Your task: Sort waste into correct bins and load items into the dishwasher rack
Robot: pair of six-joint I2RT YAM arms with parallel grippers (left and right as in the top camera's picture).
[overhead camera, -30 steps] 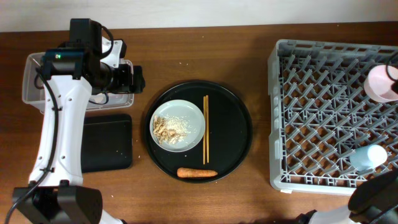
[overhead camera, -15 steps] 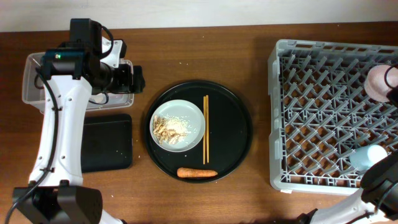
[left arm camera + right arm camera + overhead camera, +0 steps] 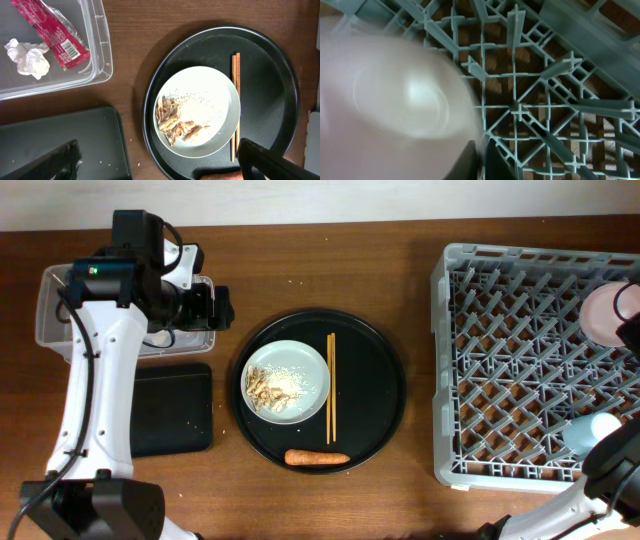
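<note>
Two surfaces fill the overhead view: a brown wooden desk (image 3: 420, 270) and, along the top edge, a strip of pale wall (image 3: 320, 198). On the desk's left stand the clear tub (image 3: 48, 320) and, just below it, the flat black tray (image 3: 175, 410). The round black tray (image 3: 385, 385) sits in the middle, and the grey dishwasher rack (image 3: 520, 360) takes up the right.

The pale plate (image 3: 300, 365) lies on the round tray with beige food scraps (image 3: 264, 388) on its left half. The chopsticks (image 3: 331, 388) lie side by side just to its right, and the carrot (image 3: 316, 458) lies below it.

The white-pink bowl (image 3: 603, 313) is over the rack's right edge. The light-blue cup (image 3: 592, 430) stands in the rack's lower right corner.

From above, the left arm hides most of the tub. The left wrist view shows its inside: the red wrapper (image 3: 52, 32) and the crumpled white scrap (image 3: 27, 57) lie touching on its floor. That view also shows the left gripper (image 3: 157, 145) spread wide and holding nothing, above the desk between tub and plate.

The right wrist view shows only blurred pink bowl, rack lattice and the dark right gripper (image 3: 483, 162) at the bowl's edge. Whether it grips the bowl I cannot tell.
</note>
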